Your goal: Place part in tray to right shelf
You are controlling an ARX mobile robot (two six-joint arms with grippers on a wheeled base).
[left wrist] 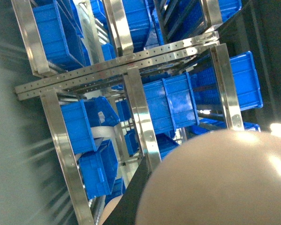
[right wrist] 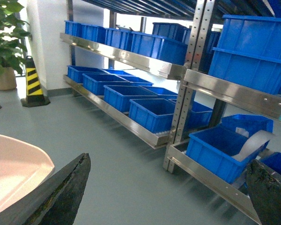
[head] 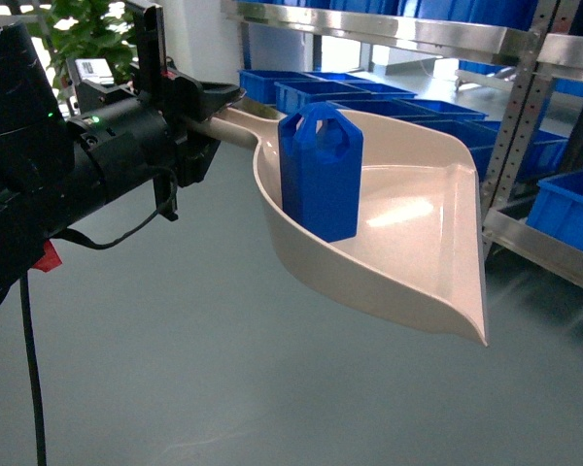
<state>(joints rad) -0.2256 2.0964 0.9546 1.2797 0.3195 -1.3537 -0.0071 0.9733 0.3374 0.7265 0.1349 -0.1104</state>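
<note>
In your head view, the left gripper point(head: 196, 115) is clamped on the handle of the tray point(head: 418, 243), holding it out in the air above the grey floor point(head: 175, 369). The tray's wide lip points down and to the right, toward the lower right of the view. The part point(head: 321, 175) stands upright inside the tray, near the handle end, with its loop handle on top and its base on the tray's floor. It leans close to the tray's rear wall. Behind the tray you see the right shelf point(head: 525, 136), its steel uprights and rails carrying blue crates point(head: 316, 92). The tray is apart from the shelf, in front of it. A potted plant point(head: 87, 34) shows at the top left, past the arm.

In your left wrist view, the rounded beige underside of the tray point(left wrist: 220, 183) fills the lower right. Beyond it the right shelf point(left wrist: 136, 108) appears tilted, with steel bars crossing in front of blue crates point(left wrist: 173, 103). A dark finger of the gripper shows at the bottom centre.

In your right wrist view, the two dark fingers point(right wrist: 61, 192) of the right gripper point(right wrist: 166, 192) stand wide apart at the bottom corners, holding nothing. A beige edge of the tray point(right wrist: 14, 164) shows at the lower left. The right shelf point(right wrist: 187, 79) runs across the view, with blue crates point(right wrist: 152, 112) on its lower and upper levels. A striped cone point(right wrist: 33, 82) and the potted plant point(right wrist: 4, 42) stand by the wall at the left.
</note>
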